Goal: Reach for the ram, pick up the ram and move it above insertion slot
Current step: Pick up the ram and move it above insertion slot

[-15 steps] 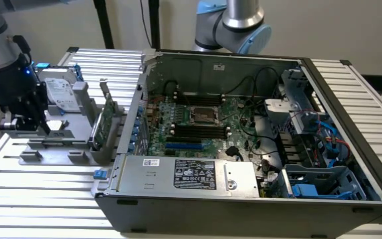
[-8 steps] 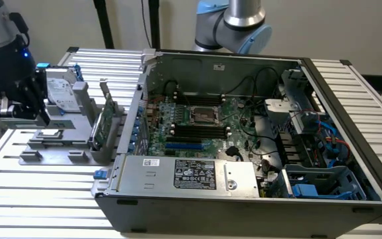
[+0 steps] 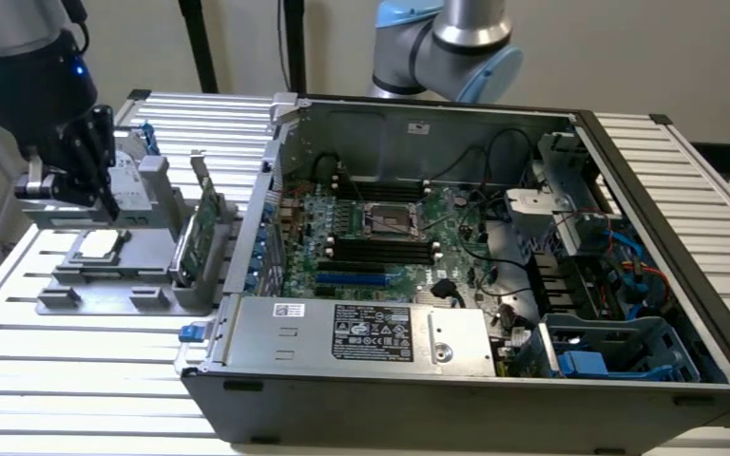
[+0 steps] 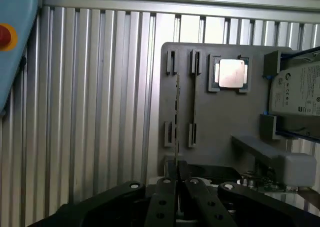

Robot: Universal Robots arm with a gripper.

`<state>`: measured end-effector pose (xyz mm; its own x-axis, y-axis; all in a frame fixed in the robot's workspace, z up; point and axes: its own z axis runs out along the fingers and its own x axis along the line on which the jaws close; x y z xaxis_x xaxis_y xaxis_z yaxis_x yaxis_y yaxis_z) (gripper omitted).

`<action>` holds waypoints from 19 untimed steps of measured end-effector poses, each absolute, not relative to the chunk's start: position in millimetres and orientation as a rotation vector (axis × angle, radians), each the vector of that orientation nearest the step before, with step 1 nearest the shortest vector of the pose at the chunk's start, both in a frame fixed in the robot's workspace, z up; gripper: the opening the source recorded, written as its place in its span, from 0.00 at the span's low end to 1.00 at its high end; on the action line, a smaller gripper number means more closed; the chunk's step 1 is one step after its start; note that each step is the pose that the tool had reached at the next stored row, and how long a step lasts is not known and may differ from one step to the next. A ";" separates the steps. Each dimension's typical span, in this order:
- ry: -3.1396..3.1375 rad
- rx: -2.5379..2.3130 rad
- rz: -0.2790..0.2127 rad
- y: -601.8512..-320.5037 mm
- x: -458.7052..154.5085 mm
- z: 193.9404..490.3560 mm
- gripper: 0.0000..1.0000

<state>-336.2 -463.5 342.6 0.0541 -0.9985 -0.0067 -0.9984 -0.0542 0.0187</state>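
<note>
The ram (image 4: 177, 112) appears edge-on as a thin, dark green line with small chips. It runs out from between my fingertips over the grey holder plate (image 4: 220, 122), close to one pair of slotted posts (image 4: 170, 62). My gripper (image 4: 176, 169) is shut on the ram's near end, its black fingers (image 4: 165, 197) pressed close together. In the exterior view my gripper (image 3: 102, 204) hangs over the grey holder (image 3: 111, 285) at that view's left, well apart from the open computer case. The long black memory slots (image 3: 384, 249) lie on the motherboard inside the case.
The holder also carries a silver processor (image 4: 231, 73), a hard drive with a white label (image 4: 300, 97) and an upright green card (image 3: 201, 223). The case wall (image 3: 258, 209) stands between holder and motherboard. A power supply (image 3: 353, 332) fills the case front. A red button (image 4: 4, 37) sits nearby.
</note>
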 end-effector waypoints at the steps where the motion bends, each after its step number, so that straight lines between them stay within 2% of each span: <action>1: -2.154 2.274 -0.028 -463.5 -331.6 346.4 0.13; 19: -2.164 2.285 -0.051 -463.5 -249.9 391.8 0.13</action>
<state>-249.9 -463.5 391.8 0.0540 -0.9981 -0.0280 -0.9984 -0.0545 0.0176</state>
